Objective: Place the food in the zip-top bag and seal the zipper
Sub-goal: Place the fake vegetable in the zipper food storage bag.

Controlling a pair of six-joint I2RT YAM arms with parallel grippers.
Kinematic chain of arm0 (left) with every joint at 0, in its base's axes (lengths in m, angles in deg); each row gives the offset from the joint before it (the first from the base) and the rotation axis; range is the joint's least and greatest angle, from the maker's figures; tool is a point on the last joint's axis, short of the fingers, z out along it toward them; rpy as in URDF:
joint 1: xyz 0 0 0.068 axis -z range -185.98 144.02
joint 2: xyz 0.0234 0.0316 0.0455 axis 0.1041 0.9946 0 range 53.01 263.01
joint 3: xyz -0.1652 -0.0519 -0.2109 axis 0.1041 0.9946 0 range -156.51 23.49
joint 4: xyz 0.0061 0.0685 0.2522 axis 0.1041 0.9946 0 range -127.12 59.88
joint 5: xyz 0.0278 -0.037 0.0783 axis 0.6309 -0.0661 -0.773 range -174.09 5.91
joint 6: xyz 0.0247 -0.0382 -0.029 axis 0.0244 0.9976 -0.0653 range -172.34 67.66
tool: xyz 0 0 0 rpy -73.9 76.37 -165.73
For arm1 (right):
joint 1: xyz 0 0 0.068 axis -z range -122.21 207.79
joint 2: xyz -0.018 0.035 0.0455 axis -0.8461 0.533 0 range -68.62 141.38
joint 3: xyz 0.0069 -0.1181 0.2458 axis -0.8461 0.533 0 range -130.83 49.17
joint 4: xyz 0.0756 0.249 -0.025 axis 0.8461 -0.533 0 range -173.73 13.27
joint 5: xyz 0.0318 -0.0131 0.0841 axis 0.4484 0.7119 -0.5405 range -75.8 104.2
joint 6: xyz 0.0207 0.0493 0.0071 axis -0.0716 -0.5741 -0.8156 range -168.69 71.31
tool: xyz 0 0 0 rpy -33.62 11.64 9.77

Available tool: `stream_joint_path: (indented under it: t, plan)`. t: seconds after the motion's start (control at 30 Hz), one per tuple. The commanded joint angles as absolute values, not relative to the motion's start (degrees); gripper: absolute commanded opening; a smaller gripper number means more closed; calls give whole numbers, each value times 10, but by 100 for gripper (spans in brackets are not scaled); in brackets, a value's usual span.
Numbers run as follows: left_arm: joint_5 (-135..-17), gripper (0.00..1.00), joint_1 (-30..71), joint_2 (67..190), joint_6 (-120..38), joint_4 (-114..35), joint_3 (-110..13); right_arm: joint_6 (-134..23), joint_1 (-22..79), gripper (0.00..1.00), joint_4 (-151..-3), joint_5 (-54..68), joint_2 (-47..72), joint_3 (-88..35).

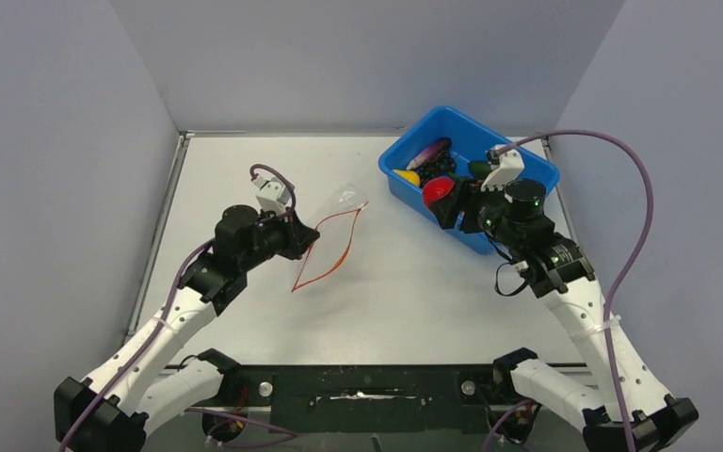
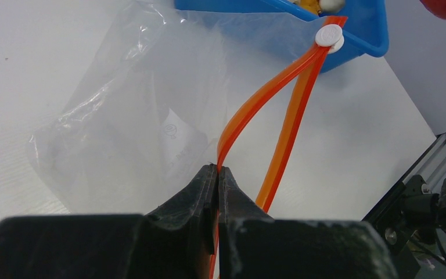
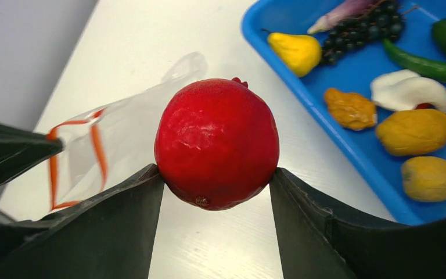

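Arms [image 1: 165,325] inward, right tool [image 3: 216,170] around red ball [image 3: 216,139], left tool [image 2: 218,170] on zipper [image 2: 255,99].

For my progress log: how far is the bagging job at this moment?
Done: left gripper pinches the zip-top bag at its open zipper. In hand: right gripper holds the red ball. Left: no food shows in the bag; other pieces lie in the blue tub; zipper unsealed.

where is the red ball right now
The red ball is right of centre in the top view, held between the fingers of the right gripper by the blue tub's left wall.
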State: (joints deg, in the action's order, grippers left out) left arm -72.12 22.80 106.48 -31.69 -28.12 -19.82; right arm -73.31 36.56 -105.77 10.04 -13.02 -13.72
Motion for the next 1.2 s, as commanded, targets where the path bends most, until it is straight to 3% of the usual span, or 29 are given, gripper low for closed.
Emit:
stream_joint_path:
  t: [0.0,0.13,0.47,1.17]
  plan:
    - [-723,0,226,1078,-290,-297,-239,-807,324,37,-966,46,-176,-102]
    - [-730,0,225,1094,-285,-306,-245,-855,263,38,-897,17,-185,-63]
    - [-673,0,225,1111,-219,-327,-257,-864,61,38,-816,125,-100,-81]
    - [-605,0,225,1066,-162,-359,-250,-891,42,39,-828,226,-38,-63]
